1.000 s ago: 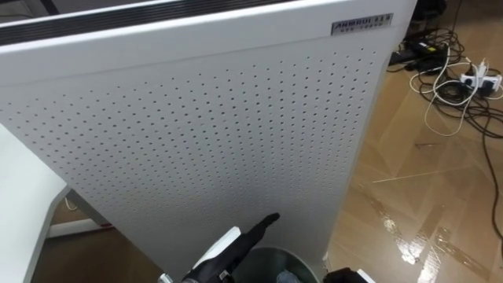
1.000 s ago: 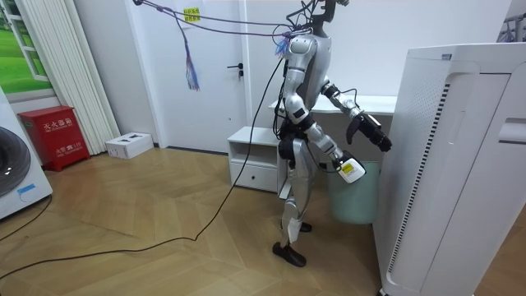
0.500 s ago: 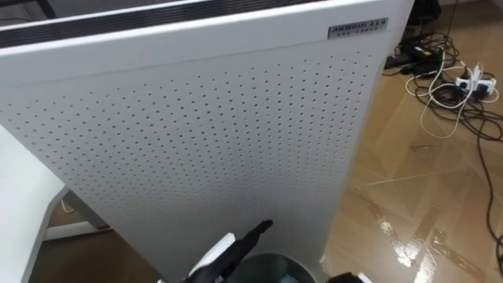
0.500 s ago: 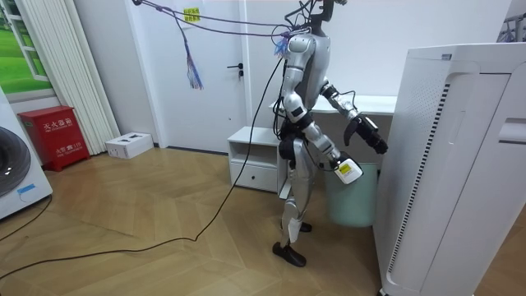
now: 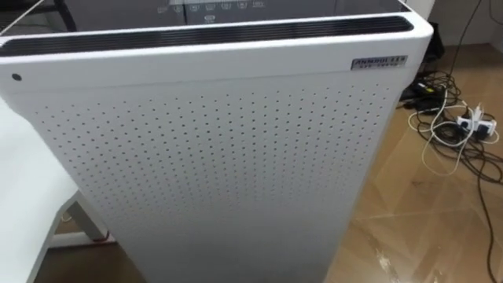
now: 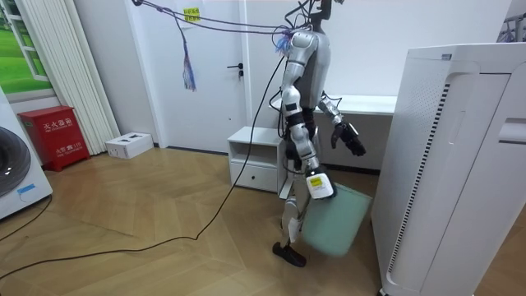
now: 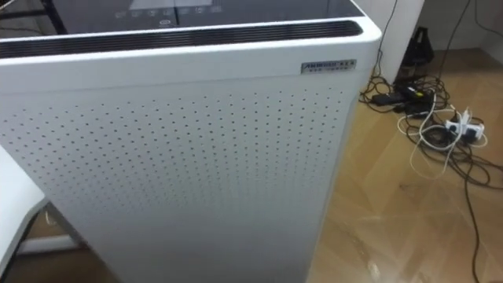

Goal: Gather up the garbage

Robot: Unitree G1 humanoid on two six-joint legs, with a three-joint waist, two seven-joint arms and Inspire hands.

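Housework trial: the robot stands just left of a tall white air purifier (image 6: 460, 164), its right hand (image 6: 319, 186) at the near rim of a tilted green waste bin (image 6: 339, 222). The left hand (image 6: 352, 140) is raised above it. The left hand is open; the right seems to hold the bin. The eye views alone show cables (image 5: 470, 123) on the floor, far right.

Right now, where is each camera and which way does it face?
Left eye view: on the head, looking down at the white perforated unit, cables at right.
Right eye view: beside it, sharing that unit and cables.
Room view: across the room, side-on to the whole robot and unit, left robot hand raised, right robot hand by the green bin.
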